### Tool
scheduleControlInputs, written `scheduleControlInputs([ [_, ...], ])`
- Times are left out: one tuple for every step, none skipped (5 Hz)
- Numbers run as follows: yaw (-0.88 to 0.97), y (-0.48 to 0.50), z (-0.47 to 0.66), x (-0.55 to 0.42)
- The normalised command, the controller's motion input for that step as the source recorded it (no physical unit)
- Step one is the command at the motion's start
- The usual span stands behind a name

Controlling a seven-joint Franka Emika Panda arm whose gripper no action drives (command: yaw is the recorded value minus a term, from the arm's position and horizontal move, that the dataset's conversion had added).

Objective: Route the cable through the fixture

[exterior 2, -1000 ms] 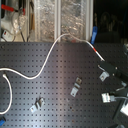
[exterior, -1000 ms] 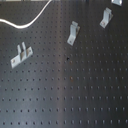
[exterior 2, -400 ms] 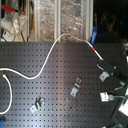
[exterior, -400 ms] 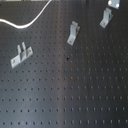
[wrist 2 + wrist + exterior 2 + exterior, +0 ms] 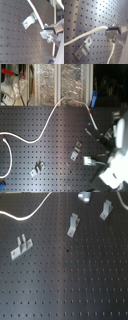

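Observation:
The white cable [image 5: 46,128] runs from the second exterior view's left across the black pegboard, arcs up, and comes down to my gripper [image 5: 93,130]. The gripper is shut on the cable partway along. In both wrist views the cable [image 5: 87,33] [image 5: 36,13] leads out from the fingers [image 5: 115,29] [image 5: 49,30]. A narrow silver bracket [image 5: 85,48] [image 5: 28,21] lies close beside the held cable. The first exterior view shows two narrow brackets [image 5: 73,225] [image 5: 105,210], a cable bend [image 5: 30,214], and a part of the gripper [image 5: 84,196] at the top edge.
A wider bracket with two upright prongs [image 5: 21,246] [image 5: 36,169] stands apart from the narrow ones [image 5: 76,152] [image 5: 87,161]. The black pegboard [image 5: 75,287] carries everything. The white arm [image 5: 118,149] fills the second exterior view's right. Clutter [image 5: 15,81] sits behind the board.
The gripper with the cable has shifted slightly toward the narrow brackets. A part of it now shows at the first exterior view's top edge. The brackets have not moved.

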Motion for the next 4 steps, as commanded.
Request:
scheduleControlInputs([
  [0.11,0.522,0.05,0.047],
  [0.00,-0.042,0.19,0.143],
  [0.00,-0.173,0.53,0.484],
  [0.27,0.002,0.00,-0.083],
])
